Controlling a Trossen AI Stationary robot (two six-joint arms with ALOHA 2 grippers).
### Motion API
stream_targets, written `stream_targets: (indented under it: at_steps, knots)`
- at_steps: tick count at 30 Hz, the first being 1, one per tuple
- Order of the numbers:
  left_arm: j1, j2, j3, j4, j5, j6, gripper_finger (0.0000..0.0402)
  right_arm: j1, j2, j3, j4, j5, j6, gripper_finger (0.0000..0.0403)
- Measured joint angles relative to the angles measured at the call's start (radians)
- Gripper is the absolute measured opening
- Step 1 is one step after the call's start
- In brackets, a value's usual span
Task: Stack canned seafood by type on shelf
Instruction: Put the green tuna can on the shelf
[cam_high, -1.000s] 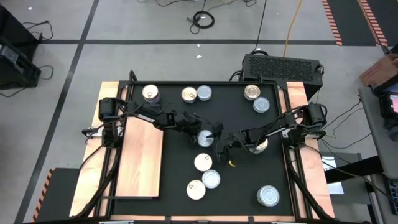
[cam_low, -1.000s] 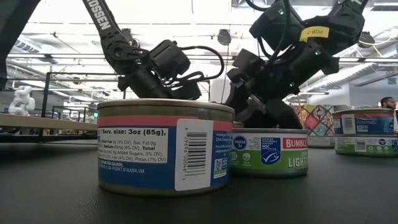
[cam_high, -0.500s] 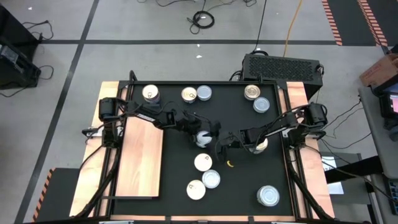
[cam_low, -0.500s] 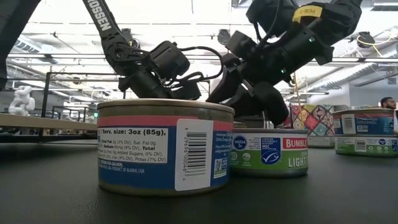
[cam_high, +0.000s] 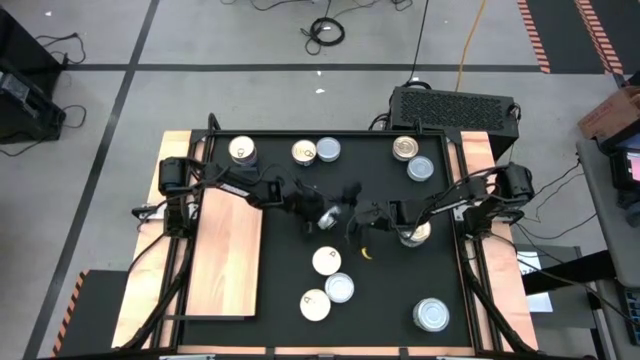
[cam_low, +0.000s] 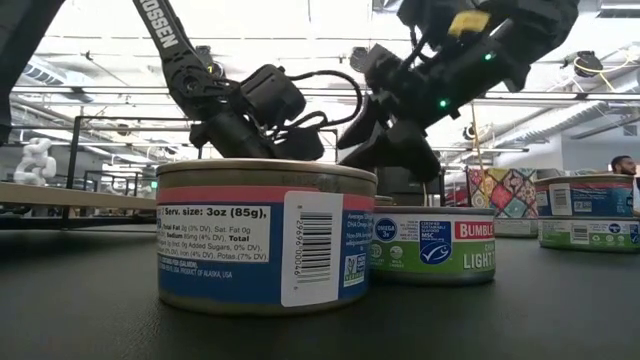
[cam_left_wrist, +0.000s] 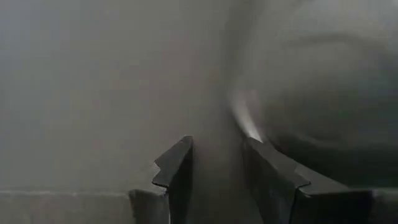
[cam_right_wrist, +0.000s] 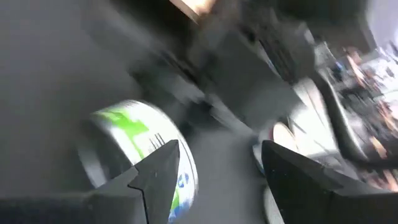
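Gripping a silver-topped tin (cam_high: 327, 217) at frame centre, the left hand (cam_high: 325, 216) reached rightward; the right hand (cam_high: 352, 222) hovered beside it, fingers parted, empty.

- Your nearest can (cam_low: 262, 236) wears a blue label with a pink band and a white barcode panel.
- The can behind it (cam_low: 432, 246) shows green and white with a red logo.
- Your shelf (cam_high: 228, 253) is light-brown wood on a black mat (cam_high: 400, 290).
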Motion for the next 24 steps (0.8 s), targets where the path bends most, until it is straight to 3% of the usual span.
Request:
stream_targets:
  at_steps: [4,18,22,24]
  knots:
    - [-0.001,0.001,-0.002,0.016,0.069,0.003,0.0148,-0.01,-0.001,0.0,-0.01,-0.016,0.018,0.0224]
    - [-0.006,0.003,-0.002,0.038,0.051,-0.001,0.0148,-0.013,-0.066,-0.005,-0.029,-0.041,0.042,0.0224]
    - [-0.006,0.002,-0.002,0.038,0.047,-0.004,0.0148,-0.011,-0.147,-0.005,-0.073,-0.043,0.177,0.0224]
    - [-0.005,0.002,-0.002,0.038,0.045,-0.004,0.0148,-0.009,-0.187,-0.005,-0.113,-0.043,0.355,0.0224]
